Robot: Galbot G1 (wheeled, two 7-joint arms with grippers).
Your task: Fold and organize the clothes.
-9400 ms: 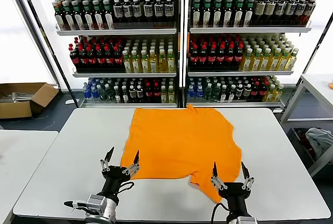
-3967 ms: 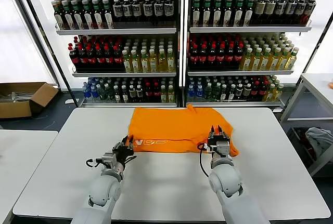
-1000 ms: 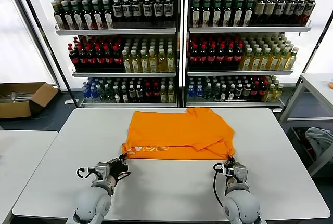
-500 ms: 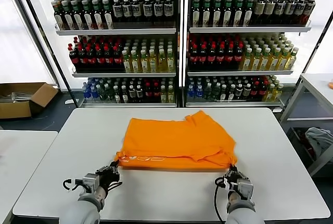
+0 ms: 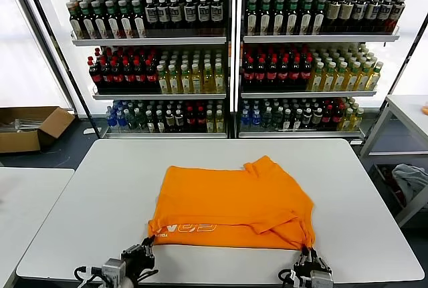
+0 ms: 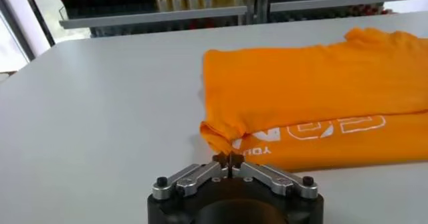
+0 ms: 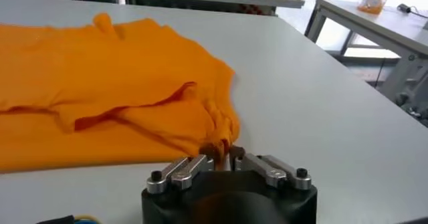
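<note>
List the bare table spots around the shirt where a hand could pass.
Bare white table left of the orange T-shirt, right of it to the table edge, and a band between shirt and shelves. Crowded: the near edge, with the left end effector and right end effector at the shirt's front corners.

One orange T-shirt (image 5: 231,204) on one white table (image 5: 100,188), two grippers, left (image 5: 142,256) and right (image 5: 312,261), one cardboard box (image 5: 30,126) far left, two bottle shelf units (image 5: 231,47).
</note>
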